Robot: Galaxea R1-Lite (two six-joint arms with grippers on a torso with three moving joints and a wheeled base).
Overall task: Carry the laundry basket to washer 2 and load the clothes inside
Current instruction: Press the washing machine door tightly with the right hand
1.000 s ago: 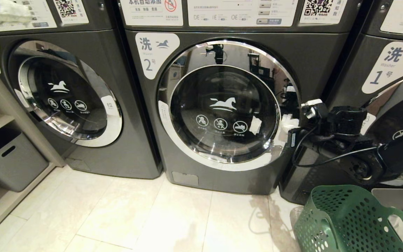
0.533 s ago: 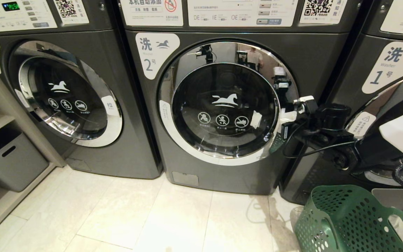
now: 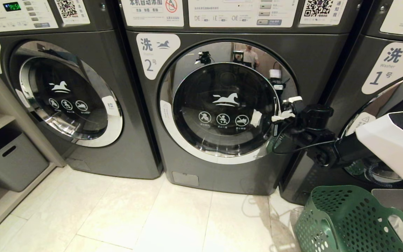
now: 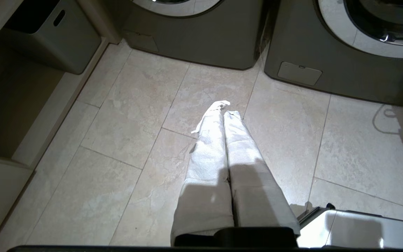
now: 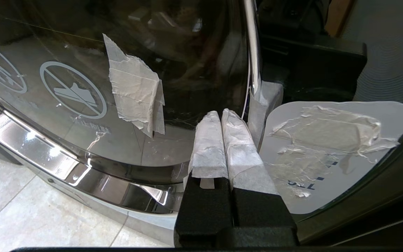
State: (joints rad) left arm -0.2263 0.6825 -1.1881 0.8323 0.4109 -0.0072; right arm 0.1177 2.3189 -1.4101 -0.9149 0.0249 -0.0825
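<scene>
Washer 2 (image 3: 222,105), labelled "洗 2号", has the clenched, empty right gripper (image 3: 281,115) at its door edge.

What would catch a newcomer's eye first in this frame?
The chrome-rimmed round door of washer 2 fills the centre, between two like machines. The right gripper, fingers shut, is at the door's right edge. The laundry basket stands on the floor at lower right.

Right gripper (image 5: 221,117) pressed closed, taped tips at door (image 5: 82,52) edge of washer 2; tape scrap (image 5: 133,91) on glass.
</scene>
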